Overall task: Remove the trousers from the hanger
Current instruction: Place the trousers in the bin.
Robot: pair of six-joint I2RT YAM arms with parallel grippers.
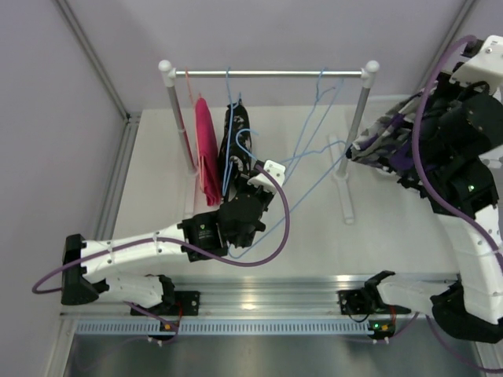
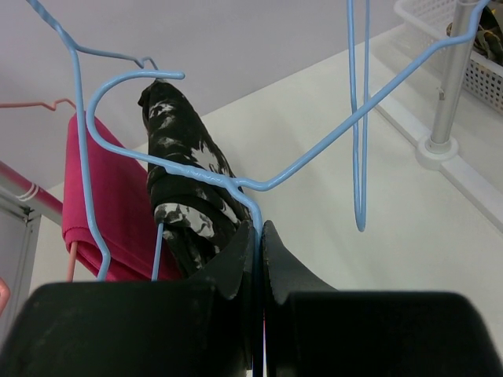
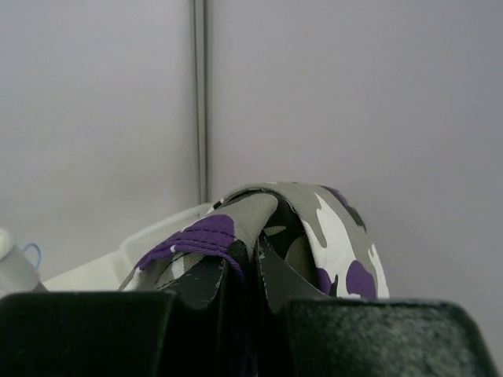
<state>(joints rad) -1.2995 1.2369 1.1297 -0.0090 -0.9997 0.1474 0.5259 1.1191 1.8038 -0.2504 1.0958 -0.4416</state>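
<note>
Pinching limp, light purple camouflage trousers (image 3: 314,228) at a fold in right fingers (image 3: 204,287) at two o'clock, clamping blue hanger wire (image 2: 247,200) in left fingers (image 2: 228,267).

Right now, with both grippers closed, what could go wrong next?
1. The left gripper pinches the blue hanger wire beside the black printed trousers; a pull might snag them or tangle neighbouring hangers.
2. The right gripper holds the purple camouflage trousers by a fold, away from the rail; the cloth could slip out.

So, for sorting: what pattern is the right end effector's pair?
Camouflage trousers: purple, white, black; right wrist view.
</note>
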